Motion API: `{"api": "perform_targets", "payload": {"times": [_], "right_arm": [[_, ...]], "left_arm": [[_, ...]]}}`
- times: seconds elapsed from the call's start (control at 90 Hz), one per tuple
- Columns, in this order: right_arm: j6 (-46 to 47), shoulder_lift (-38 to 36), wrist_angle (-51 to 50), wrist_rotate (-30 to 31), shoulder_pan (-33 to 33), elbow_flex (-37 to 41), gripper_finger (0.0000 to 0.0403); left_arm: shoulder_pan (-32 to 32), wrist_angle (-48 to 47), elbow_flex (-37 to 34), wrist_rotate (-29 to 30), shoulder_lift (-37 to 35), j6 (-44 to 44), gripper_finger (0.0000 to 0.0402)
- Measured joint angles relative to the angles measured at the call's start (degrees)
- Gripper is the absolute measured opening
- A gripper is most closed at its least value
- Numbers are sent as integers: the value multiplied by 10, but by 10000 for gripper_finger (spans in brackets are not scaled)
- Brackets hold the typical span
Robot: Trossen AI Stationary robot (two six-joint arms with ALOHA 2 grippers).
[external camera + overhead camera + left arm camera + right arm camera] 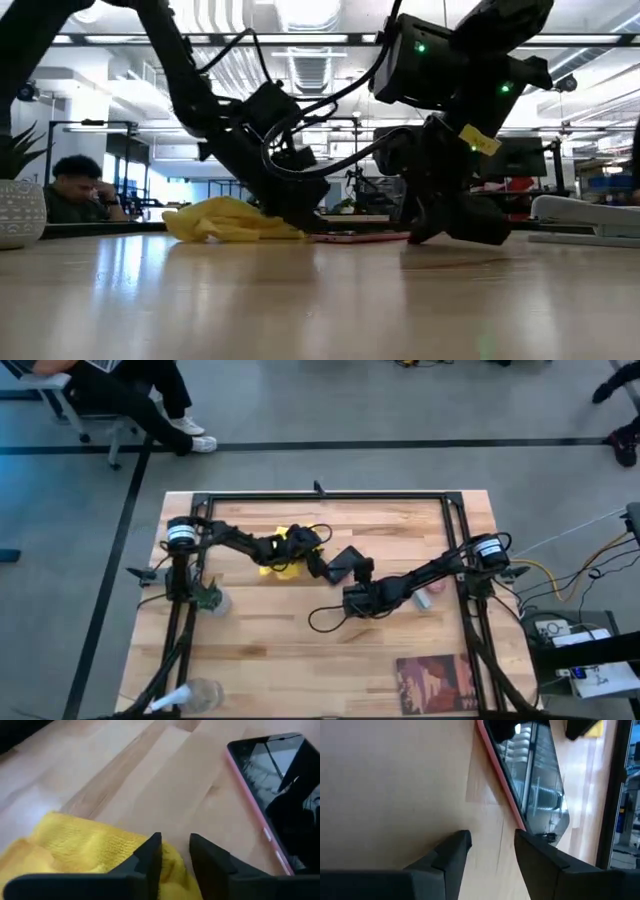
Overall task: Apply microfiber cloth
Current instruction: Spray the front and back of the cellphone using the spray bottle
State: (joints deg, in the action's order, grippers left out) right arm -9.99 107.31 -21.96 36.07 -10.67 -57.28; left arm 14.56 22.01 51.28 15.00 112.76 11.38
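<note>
Two arms are down at the middle of the pale wooden table (300,660), and we judge the job only partly done. Our left gripper (175,851) sits right over the bright yellow microfiber cloth (75,852), its two dark fingers (150,855) standing a narrow gap apart with yellow pile bunched up against them and under them. Whether the cloth is truly pinched we cannot tell from here; the left wrist view shows contact, not a firm hold. From above, the cloth (283,555) lies crumpled toward the far side of the table, just beside the flat black phone with a pink edge (345,563).

In the left wrist view the phone (280,795) rests apart from the cloth, bare wood between them. So the cloth is not yet on the glass, and no wiping shows.

Our right gripper (492,845) is low at the phone's near corner, fingers spread a little with nothing between them, one fingertip touching or almost touching the phone's (530,780) edge. We read that as bracing the phone, though that is our guess. The level view across the table puts both arms close together, cloth (225,220) heaped flat on the table by the left gripper.

Still to do, by our reckoning: secure the cloth, carry it across the gap, lay it on the screen and rub. We would call this well short of halfway.
</note>
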Motion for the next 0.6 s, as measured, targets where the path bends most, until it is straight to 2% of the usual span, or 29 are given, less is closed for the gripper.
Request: {"api": "perform_targets", "payload": {"times": [0.3,0.489,0.6], "right_arm": [[-94,0,64,-8,42,0,135],[-137,2,69,-58,62,0,134],[-161,11,78,-54,63,-1,142]], "left_arm": [[-10,2,14,-11,19,-5,47],[-19,0,14,-14,18,-16,41],[-23,-1,14,-34,18,-27,36]]}}
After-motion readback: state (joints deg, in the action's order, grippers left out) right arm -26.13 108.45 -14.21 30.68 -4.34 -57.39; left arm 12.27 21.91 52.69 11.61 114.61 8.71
